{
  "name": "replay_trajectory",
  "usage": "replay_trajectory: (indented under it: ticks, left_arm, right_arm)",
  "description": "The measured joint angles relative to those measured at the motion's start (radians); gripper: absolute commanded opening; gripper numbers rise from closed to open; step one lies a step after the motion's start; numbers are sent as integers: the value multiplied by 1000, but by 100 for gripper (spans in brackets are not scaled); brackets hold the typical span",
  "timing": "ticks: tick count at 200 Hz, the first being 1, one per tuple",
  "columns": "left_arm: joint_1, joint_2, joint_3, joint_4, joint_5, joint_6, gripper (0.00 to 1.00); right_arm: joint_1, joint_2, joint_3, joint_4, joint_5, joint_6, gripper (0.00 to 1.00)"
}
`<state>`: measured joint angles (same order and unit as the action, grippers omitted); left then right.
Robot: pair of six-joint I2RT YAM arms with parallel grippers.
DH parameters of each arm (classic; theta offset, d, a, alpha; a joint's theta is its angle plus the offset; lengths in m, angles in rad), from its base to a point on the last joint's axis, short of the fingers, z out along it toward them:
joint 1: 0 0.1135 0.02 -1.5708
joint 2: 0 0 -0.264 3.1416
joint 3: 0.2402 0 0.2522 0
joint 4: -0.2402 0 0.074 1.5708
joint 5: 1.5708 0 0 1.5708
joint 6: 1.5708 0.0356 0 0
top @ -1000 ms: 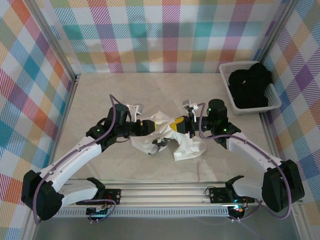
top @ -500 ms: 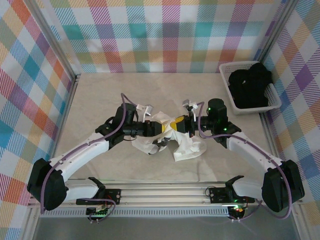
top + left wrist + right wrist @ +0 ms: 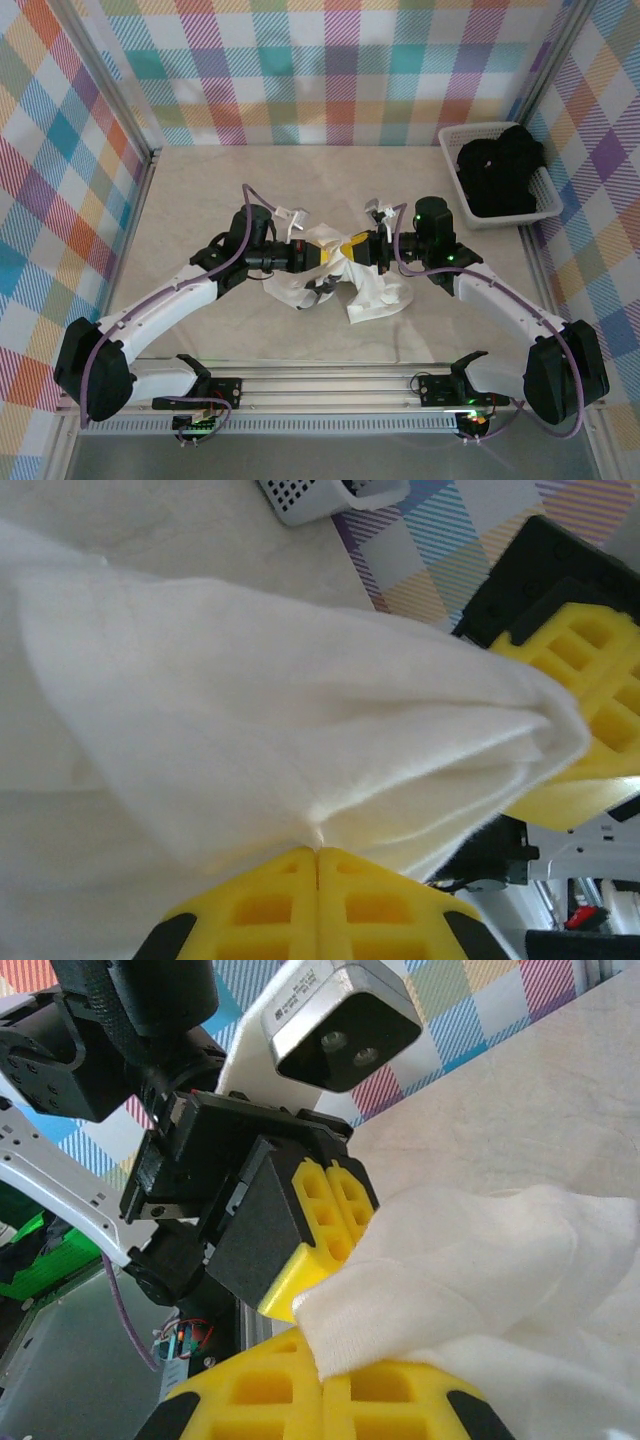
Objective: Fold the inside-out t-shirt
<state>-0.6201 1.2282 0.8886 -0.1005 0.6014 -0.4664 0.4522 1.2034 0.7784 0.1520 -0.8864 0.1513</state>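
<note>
Left hand (image 3: 322, 257) comes in from 9 o'clock with its yellow fingers (image 3: 260, 910) pressed together on a fold of the inside-out t-shirt (image 3: 375, 295), which sits crumpled mid-tabletop (image 3: 200, 190). Right hand (image 3: 352, 250) reaches in from 3 o'clock, pinched tight on the same raised bit of cloth, tips nearly touching the left's. White basket (image 3: 447, 150) with a black garment (image 3: 500, 170) is way off at 2 o'clock.
</note>
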Motion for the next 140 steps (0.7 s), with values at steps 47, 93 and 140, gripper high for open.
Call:
replay_trajectory:
  ticks: [47, 93, 140]
  left_arm:
    - [-71, -182, -24, 57, 16, 66, 0]
    - [-179, -132, -16, 45, 18, 194, 22]
    - [-209, -122, 20, -81, 7, 275, 58]
  right_arm:
    - [-25, 0, 51, -125, 158, 2, 0]
    - [-19, 6, 73, -136, 157, 27, 0]
    - [-33, -7, 22, -137, 179, -13, 0]
